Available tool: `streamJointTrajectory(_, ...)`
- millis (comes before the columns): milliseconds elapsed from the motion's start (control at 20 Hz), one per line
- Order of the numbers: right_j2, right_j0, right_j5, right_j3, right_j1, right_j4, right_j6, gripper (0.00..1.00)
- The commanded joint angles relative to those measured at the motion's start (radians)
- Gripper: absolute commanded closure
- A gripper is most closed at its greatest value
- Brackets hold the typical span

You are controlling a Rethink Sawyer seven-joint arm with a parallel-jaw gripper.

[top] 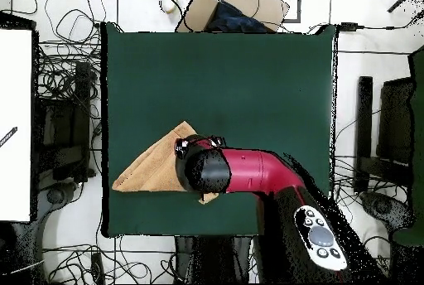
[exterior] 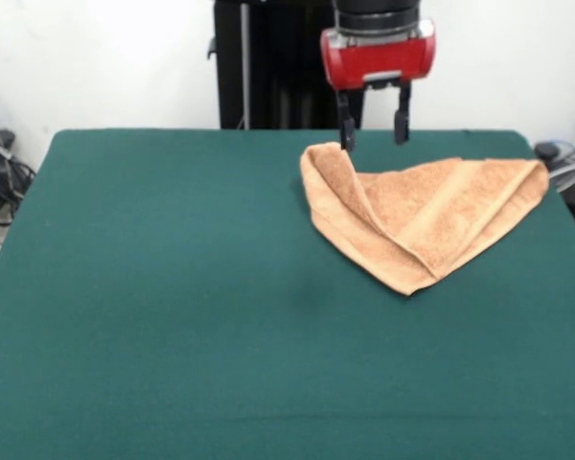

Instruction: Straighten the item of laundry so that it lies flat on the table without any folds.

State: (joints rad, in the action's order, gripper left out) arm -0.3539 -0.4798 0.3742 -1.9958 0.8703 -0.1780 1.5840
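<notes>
Hanging at 12 o'clock in the front view, the gripper point(exterior: 374, 131) has its two black fingers spread wide, holding nothing; the fingertips are high above the peach-orange terry towel point(exterior: 422, 220). The towel lies doubled into a triangle toward 2 o'clock on the green table point(exterior: 153, 287).

From overhead, the red arm point(top: 248, 172) covers part of the towel point(top: 153, 170), which lies toward 8 o'clock on the table point(top: 248, 74).
</notes>
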Motion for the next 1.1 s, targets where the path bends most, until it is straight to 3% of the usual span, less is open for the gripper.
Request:
streamJointTrajectory(50, 0.008, -0.009, -0.053, 0.075, -0.095, -0.077, 0.044, 0.0)
streamJointTrajectory(1100, -0.002, -0.017, -0.068, 0.196, -0.218, -0.146, 0.05, 0.0)
